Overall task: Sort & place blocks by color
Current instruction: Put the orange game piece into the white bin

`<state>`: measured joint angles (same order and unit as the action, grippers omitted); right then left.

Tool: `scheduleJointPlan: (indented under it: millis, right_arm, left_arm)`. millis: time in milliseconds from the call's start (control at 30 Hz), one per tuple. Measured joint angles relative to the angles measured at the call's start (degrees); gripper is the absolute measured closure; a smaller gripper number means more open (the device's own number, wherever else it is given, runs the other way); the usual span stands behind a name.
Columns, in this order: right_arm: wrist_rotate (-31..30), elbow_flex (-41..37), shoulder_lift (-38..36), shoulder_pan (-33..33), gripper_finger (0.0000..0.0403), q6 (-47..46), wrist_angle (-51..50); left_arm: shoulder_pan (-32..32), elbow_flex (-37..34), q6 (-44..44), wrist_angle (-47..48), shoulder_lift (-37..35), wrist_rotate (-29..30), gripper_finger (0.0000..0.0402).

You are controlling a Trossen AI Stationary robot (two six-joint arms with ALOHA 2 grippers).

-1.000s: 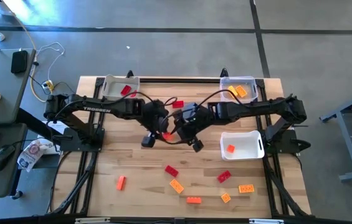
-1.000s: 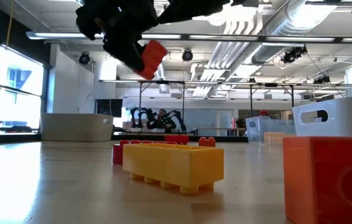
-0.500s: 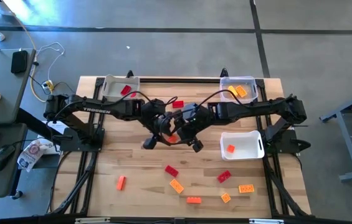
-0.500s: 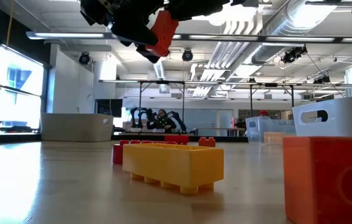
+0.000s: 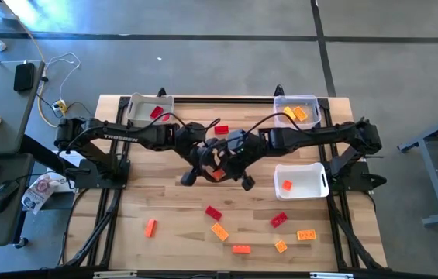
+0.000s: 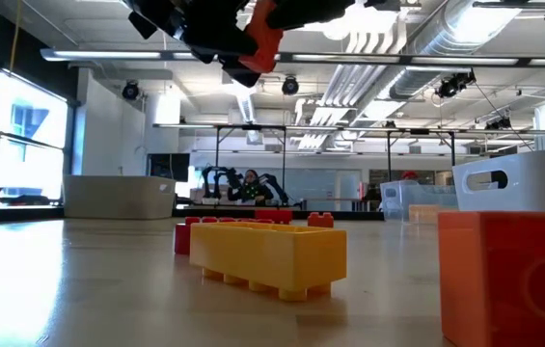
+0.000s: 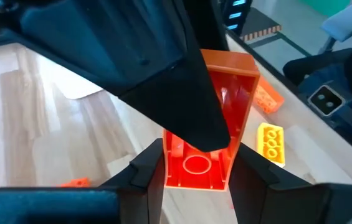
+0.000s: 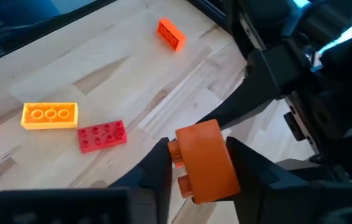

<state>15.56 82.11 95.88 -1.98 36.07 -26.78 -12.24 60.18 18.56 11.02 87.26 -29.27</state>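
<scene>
Both grippers meet above mid-worktop [image 5: 164, 201]. Left gripper [image 7: 195, 180] and right gripper [image 8: 202, 163] each have fingers clamped on one orange-red block [image 7: 210, 124], held aloft. Other blocks [image 5: 220, 231] lie scattered below.

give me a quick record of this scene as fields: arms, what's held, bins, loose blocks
left gripper: mid-table, raised, shut on the orange-red plastic brick
right gripper: meets it there, shut on the same brick
bins: white plastic bin far left holds a red brick; clear bin far right holds orange ones; white bin near right holds one orange
loose blocks: red, orange and yellow bricks scattered along the near edge
</scene>
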Motion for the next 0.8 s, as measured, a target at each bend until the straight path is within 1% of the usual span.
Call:
scheduleJointPlan:
  millis: [133,233,300,367,467,600,700,800]
  right_arm:
    - [0.0,0.0,0.0,0.0,0.0310,-0.2,-0.2]
    - [-0.6,0.0,0.0,0.0,0.0310,-1.6,-0.4]
    - [-2.1,0.0,0.0,0.0,0.0312,-3.8,-0.7]
    - [-4.3,0.0,0.0,0.1,0.0331,-5.2,-1.9]
    - [-7.9,0.0,0.0,0.2,0.0332,-8.5,-4.0]
    - [-13.0,0.0,0.0,0.1,0.0332,-13.4,-9.4]
    - [-16.5,0.0,0.0,0.1,0.0332,-18.5,-14.5]
    - [-20.3,0.0,0.0,-0.1,0.0332,-24.2,-19.6]
  left_arm:
    - [0.0,0.0,0.1,-0.1,0.0,0.1,0.0283]
    - [0.0,0.0,-0.4,-0.2,0.0,0.7,0.0268]
    - [0.0,0.0,-1.1,-0.1,0.0,2.0,0.0254]
    - [-0.1,0.0,-1.3,0.5,0.0,4.9,0.0240]
    - [-0.1,0.1,-1.2,1.2,0.0,10.4,0.0217]
    - [-0.1,0.1,-2.2,3.4,-0.1,17.2,0.0192]
    - [-0.1,0.1,-2.6,5.4,-0.1,21.8,0.0182]
    - [-0.1,0.1,-5.4,7.7,-0.1,26.3,0.0180]
